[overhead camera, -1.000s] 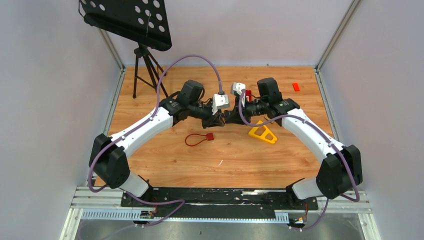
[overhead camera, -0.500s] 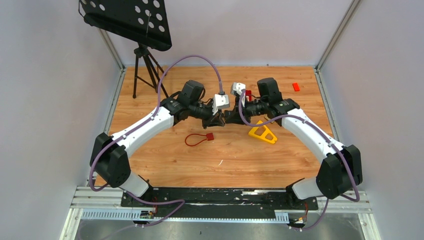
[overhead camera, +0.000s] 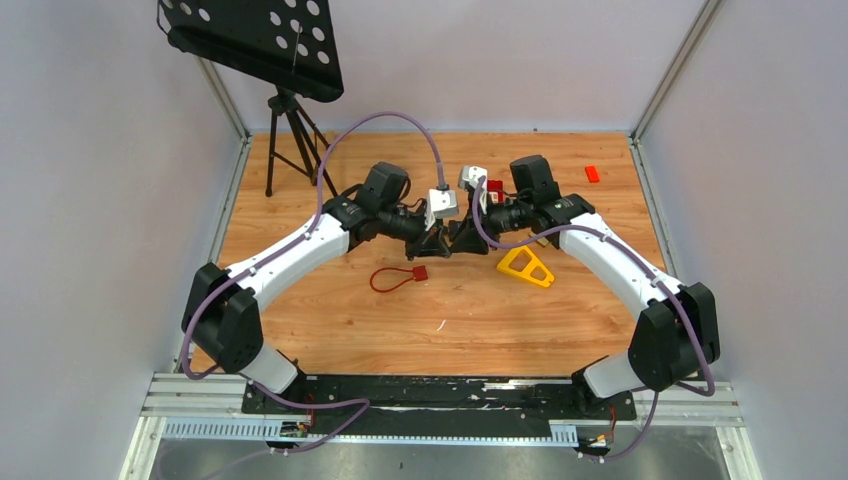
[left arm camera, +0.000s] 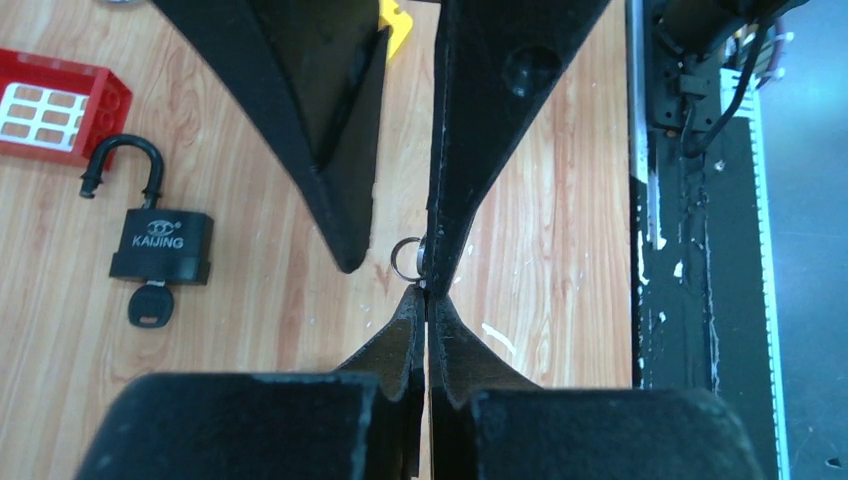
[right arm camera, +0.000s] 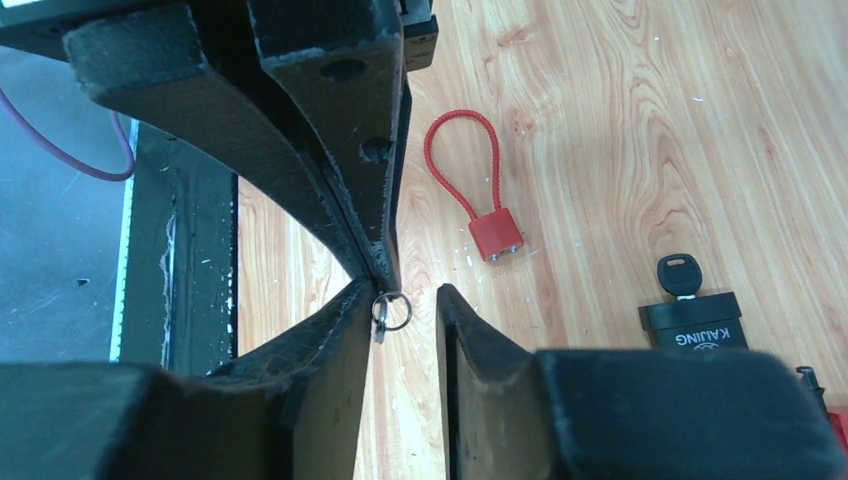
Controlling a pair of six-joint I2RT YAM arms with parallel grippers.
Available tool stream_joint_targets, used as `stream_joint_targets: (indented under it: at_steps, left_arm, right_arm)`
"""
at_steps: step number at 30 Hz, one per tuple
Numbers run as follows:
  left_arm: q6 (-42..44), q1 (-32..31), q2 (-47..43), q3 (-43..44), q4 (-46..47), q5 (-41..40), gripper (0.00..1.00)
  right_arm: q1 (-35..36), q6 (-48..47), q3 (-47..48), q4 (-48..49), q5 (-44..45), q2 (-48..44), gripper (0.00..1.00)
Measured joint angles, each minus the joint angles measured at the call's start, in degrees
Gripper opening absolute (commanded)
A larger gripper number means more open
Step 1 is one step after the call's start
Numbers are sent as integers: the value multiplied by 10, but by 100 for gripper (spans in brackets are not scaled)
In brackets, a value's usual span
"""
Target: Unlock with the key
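Note:
My left gripper (overhead camera: 441,243) is shut on a small silver key with a metal ring (left arm camera: 405,258), held above the table; its shut tips show in the right wrist view (right arm camera: 385,275). My right gripper (overhead camera: 457,238) is open, tip to tip with the left one. The ring (right arm camera: 392,310) hangs between its fingers (right arm camera: 350,320), against the left one. A black padlock (left arm camera: 160,245) lies on the wood with its shackle swung open and a black-headed key (left arm camera: 150,305) in its base. It also shows in the right wrist view (right arm camera: 695,322).
A red cable lock (overhead camera: 400,277) lies near the middle, also in the right wrist view (right arm camera: 480,200). A yellow triangular piece (overhead camera: 526,266), a red block (left arm camera: 55,105) and a small orange block (overhead camera: 592,173) lie around. A music-stand tripod (overhead camera: 285,130) stands back left.
My right gripper has opened slightly. The left arm has barely moved.

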Motion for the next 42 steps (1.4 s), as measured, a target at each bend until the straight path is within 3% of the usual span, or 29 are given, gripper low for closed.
stream_joint_targets:
  at_steps: [4,13,16,21,31,35,42]
  left_arm:
    - [-32,0,-5,-29,47,15,0]
    - [-87,15,-33,-71,119,21,0]
    - [-98,23,-37,-76,134,25,0]
    - [-109,28,-37,-77,149,30,0]
    - [-111,29,-35,-79,152,44,0]
    - [-109,29,-32,-79,151,47,13]
    - [-98,29,-26,-74,123,31,13]
  right_arm:
    - [0,-2,0,0,5,0,40]
    - [-5,-8,0,-2,-6,0,42]
    - [-7,-12,0,-6,-15,0,33]
    - [-8,-19,0,-9,-28,0,10]
    - [-8,-13,0,-9,-35,0,0]
    - [-8,-15,0,-11,-35,0,0]
    - [-8,-21,0,-15,-25,0,0]
